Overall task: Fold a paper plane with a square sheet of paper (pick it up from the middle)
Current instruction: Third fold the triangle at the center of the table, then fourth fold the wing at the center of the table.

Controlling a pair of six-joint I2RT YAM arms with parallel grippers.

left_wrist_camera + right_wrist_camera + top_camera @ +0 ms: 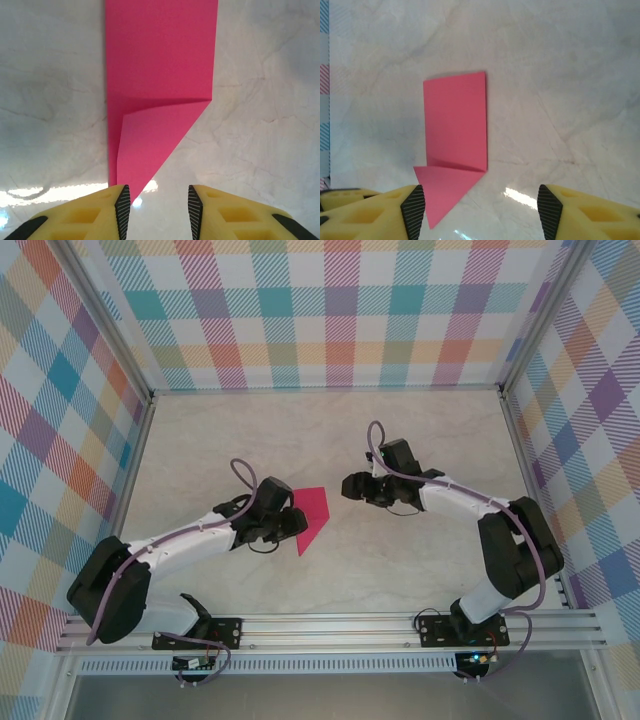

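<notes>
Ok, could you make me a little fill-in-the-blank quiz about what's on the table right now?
1. The folded paper is ____ in colour.
2. It lies flat on the ____.
3. The left gripper sits at the paper's ____ end.
4. The right gripper has its jaws ____.
Missing words: pink; table; pointed; open.

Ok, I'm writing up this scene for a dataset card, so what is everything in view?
sheet of paper: one, pink-red, partly folded to a point, flat mid-table
table: one, pale marbled, under everything
walls: three, pastel plaid, around the table
frame rail: one, silver, near edge
left arm: one, white and black, near left
right arm: one, white and black, right
left gripper: one, yellow fingers, open, at the paper
right gripper: one, yellow fingers, open, beside the paper
</notes>
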